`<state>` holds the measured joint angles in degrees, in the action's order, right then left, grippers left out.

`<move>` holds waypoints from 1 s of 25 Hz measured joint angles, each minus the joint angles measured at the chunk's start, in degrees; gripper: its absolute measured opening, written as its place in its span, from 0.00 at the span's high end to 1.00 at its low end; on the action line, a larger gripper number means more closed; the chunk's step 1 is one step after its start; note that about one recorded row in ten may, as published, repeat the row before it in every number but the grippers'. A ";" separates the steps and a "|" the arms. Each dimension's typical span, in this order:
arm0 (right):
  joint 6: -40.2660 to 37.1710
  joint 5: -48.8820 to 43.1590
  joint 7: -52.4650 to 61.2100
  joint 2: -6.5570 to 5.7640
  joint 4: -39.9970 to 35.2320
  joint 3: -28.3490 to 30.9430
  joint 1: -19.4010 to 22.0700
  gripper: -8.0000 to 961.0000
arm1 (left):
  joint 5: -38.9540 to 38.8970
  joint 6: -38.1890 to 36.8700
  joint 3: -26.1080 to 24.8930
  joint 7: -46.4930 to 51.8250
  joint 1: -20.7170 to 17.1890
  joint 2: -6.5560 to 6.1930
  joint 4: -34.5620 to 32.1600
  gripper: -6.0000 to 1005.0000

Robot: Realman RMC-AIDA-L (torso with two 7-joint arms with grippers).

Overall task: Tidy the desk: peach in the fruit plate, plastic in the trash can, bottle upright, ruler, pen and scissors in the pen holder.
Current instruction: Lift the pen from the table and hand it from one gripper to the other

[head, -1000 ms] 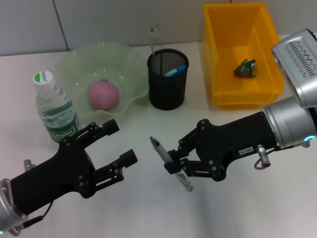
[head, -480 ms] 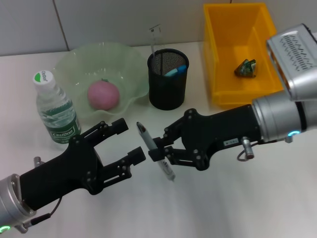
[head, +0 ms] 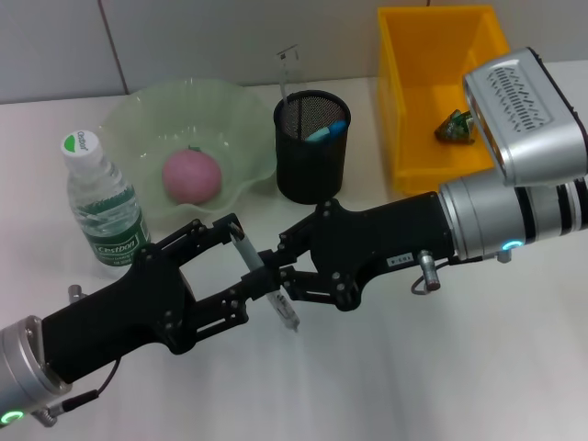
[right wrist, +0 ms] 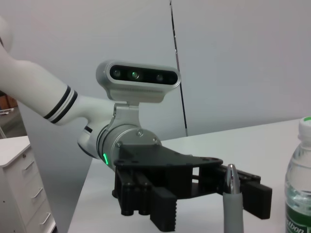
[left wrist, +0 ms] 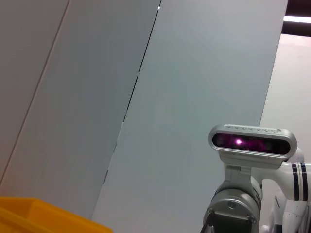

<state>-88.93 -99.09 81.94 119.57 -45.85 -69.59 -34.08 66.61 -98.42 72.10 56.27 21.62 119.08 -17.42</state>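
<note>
Right gripper (head: 276,276): clenching the pen (head: 264,280) mid-barrel, tilted above the desk. Left gripper (head: 241,271): fingers spread, bracketing the pen's upper end between them, facing the right gripper.

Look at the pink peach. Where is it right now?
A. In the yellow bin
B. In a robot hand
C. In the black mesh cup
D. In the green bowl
D. The peach sits inside the green bowl at the back of the desk, while the right hand holds a pen, not the fruit.
</note>
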 joint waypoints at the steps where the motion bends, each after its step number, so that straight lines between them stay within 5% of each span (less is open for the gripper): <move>1: 0.00 0.00 0.00 0.00 0.00 0.00 0.00 0.86 | 0.00 0.00 0.00 0.00 0.00 0.00 0.00 0.21; 15: 0.51 1.74 -1.45 0.02 3.32 -0.58 -2.12 0.86 | 0.00 0.24 -0.18 -0.38 0.25 0.00 1.40 0.27; 18: 0.52 1.78 -1.54 0.00 3.34 -0.57 -2.14 0.86 | -0.15 0.13 -0.22 -0.40 0.27 0.00 1.56 0.43; 25: 0.51 1.80 -1.65 -0.04 3.62 -0.54 -2.13 0.86 | -1.89 -0.04 0.21 -0.44 0.25 0.00 1.74 0.51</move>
<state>-88.41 -97.29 80.29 119.53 -42.23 -70.14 -36.21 64.72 -98.46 72.31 55.83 21.87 119.09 -15.68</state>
